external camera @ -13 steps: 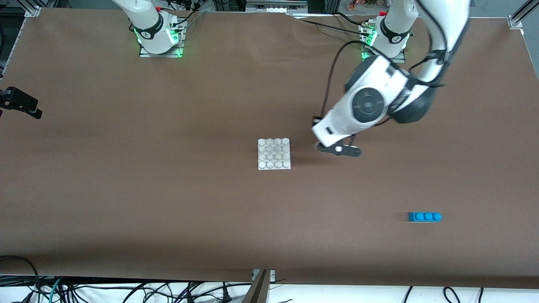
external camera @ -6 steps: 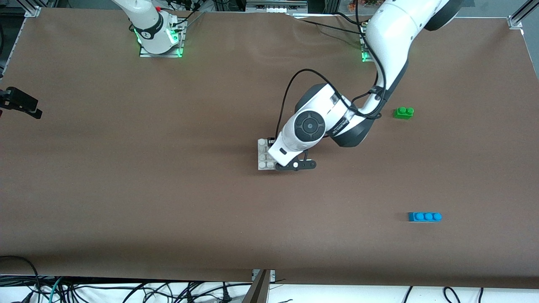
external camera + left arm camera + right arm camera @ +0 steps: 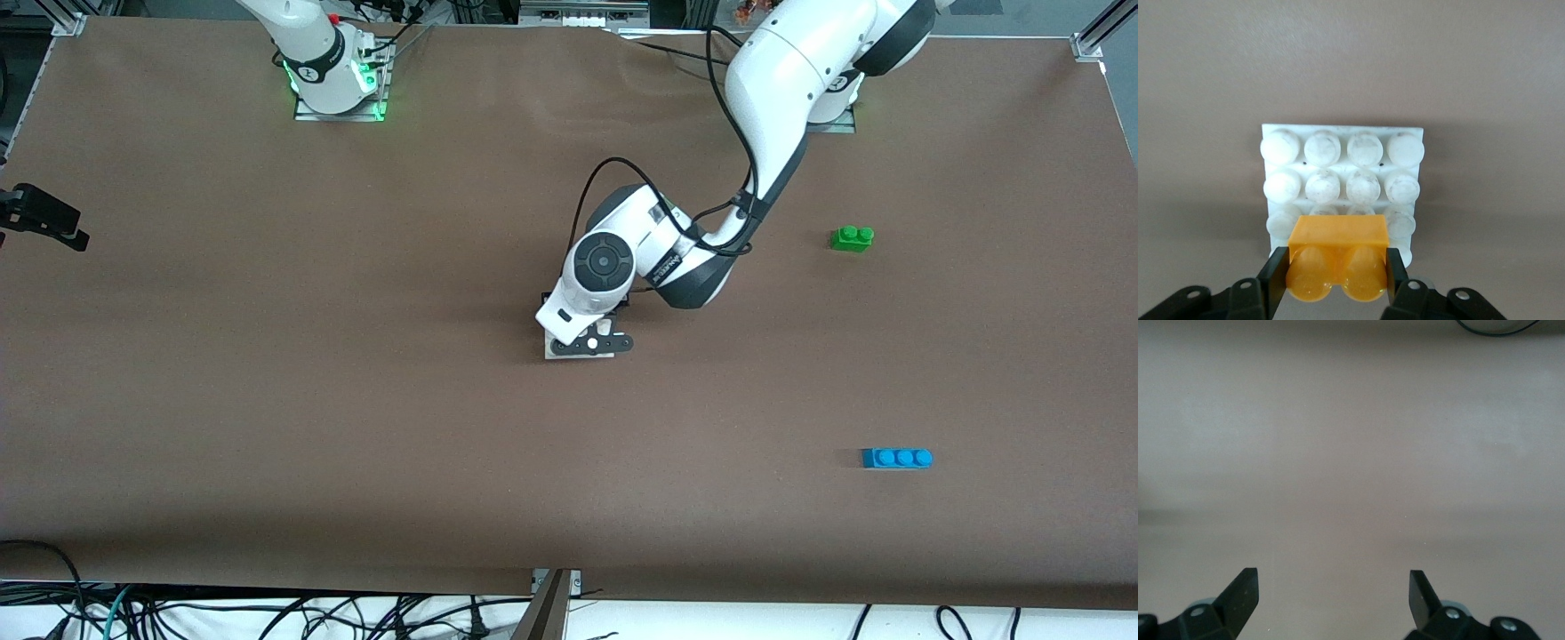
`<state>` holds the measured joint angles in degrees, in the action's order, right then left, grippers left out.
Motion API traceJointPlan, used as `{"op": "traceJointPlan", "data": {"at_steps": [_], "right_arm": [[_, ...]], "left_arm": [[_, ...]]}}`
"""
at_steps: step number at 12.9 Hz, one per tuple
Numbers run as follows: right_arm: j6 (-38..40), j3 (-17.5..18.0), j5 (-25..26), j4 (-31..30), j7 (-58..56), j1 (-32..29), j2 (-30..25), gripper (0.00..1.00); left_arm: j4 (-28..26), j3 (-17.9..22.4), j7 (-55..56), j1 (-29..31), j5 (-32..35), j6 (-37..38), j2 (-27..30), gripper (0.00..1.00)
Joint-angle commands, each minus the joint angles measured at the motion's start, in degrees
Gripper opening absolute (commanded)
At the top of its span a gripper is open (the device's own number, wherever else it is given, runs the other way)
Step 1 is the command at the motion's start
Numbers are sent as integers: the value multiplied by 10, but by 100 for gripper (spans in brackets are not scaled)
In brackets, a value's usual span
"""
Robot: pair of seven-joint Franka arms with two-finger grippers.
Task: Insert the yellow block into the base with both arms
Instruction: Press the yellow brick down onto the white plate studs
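left pincer [image 3: 1336,277] clamps yellow block [image 3: 1338,257] over base [image 3: 1341,183] | right pincer [image 3: 1333,590] spread

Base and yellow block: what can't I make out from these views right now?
- Front view: the left arm's wrist covers most of the base and all of the block.
- Left wrist view: the yellow block, clamped in the left gripper, hides the base's studs beneath; contact unclear.
- Right wrist view: right gripper open over bare table; neither part shows.
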<state>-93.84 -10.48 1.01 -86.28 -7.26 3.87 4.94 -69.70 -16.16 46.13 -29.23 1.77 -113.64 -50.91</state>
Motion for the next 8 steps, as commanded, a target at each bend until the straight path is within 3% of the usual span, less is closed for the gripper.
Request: {"op": "traceJointPlan", "data": {"at_steps": [1,8], "right_arm": [[2,6,7,-2,-1,-6,-2,100],[1,6,7,-2,-1,-6,-2,100]], "left_arm": [[21,10,6,-8,3,3,-10,40],[21,17,7,-15,3,3,-20,43]]}}
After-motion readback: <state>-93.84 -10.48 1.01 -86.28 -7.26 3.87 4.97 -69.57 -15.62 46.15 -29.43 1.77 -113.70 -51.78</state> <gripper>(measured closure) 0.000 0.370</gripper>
